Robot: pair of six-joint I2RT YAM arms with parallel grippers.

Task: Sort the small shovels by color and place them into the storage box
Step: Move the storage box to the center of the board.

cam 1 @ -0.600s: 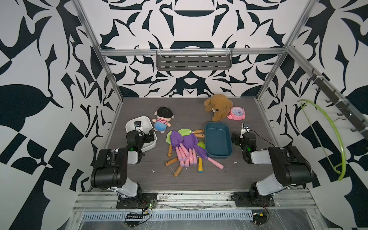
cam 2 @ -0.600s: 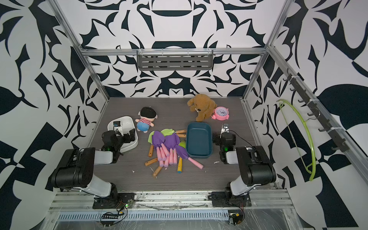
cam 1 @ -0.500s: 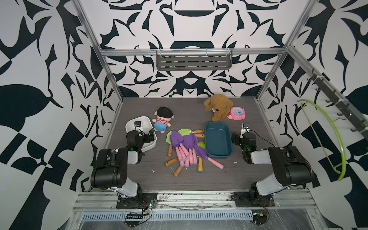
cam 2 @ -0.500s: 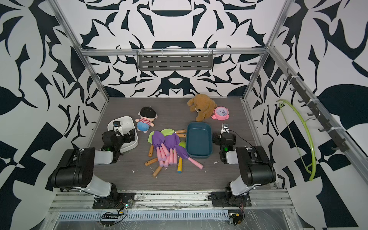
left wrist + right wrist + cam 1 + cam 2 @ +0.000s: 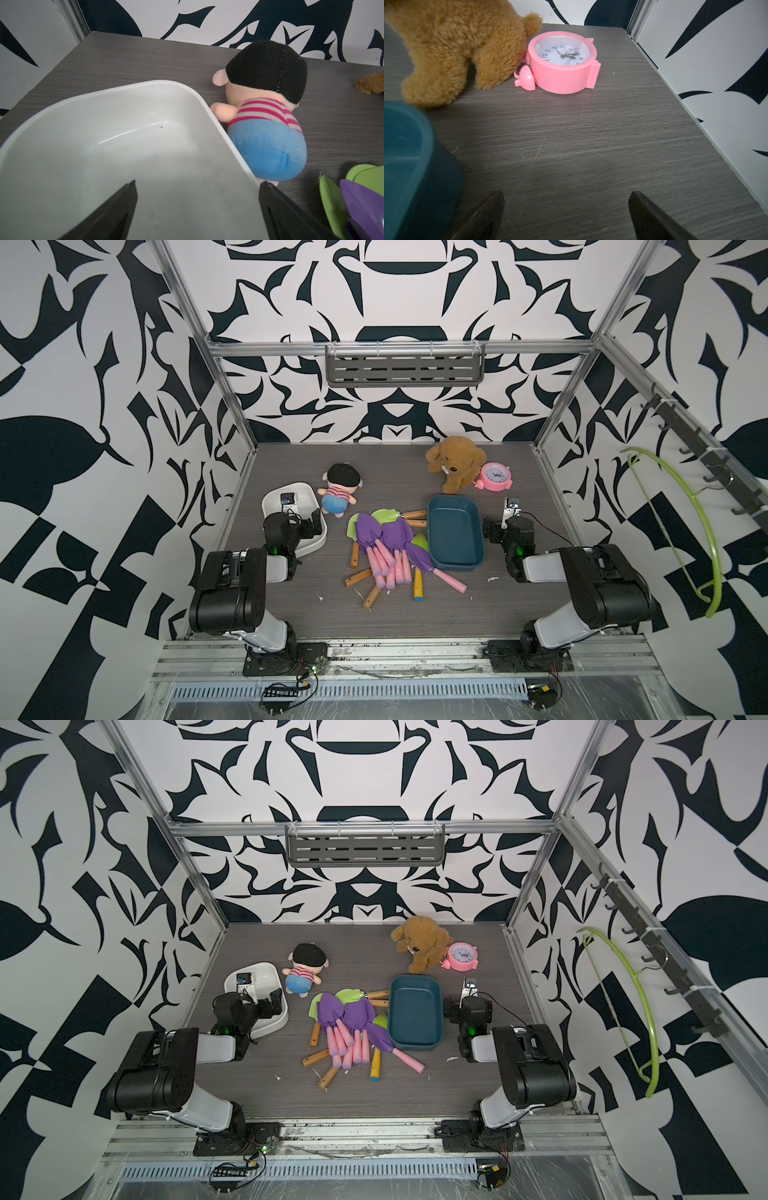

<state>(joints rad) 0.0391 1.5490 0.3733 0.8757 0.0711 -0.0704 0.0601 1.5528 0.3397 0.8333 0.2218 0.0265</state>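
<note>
The small shovels [image 5: 386, 547] lie in a loose overlapping pile mid-table: purple blades [image 5: 368, 531] with pink handles, light green blades [image 5: 384, 514] with wooden handles, and one yellow handle [image 5: 417, 587]. A dark teal storage box [image 5: 457, 566] stands empty right of the pile, touching it. A white storage box [image 5: 307, 488] stands left. My left gripper [image 5: 198, 184] is open and empty above the white box [image 5: 145, 83], whose inside is bare. My right gripper [image 5: 565, 193] is open and empty over bare table beside the teal box [image 5: 415, 166]. In the left wrist view, green [image 5: 332, 203] and purple [image 5: 363, 199] blade edges show.
A striped-shirt doll [image 5: 338, 489] lies against the white box. A brown plush dog [image 5: 455, 462] and a pink alarm clock [image 5: 494, 477] sit at the back right. Patterned walls close the table's sides and back. A green hanger [image 5: 702, 531] hangs on the right wall.
</note>
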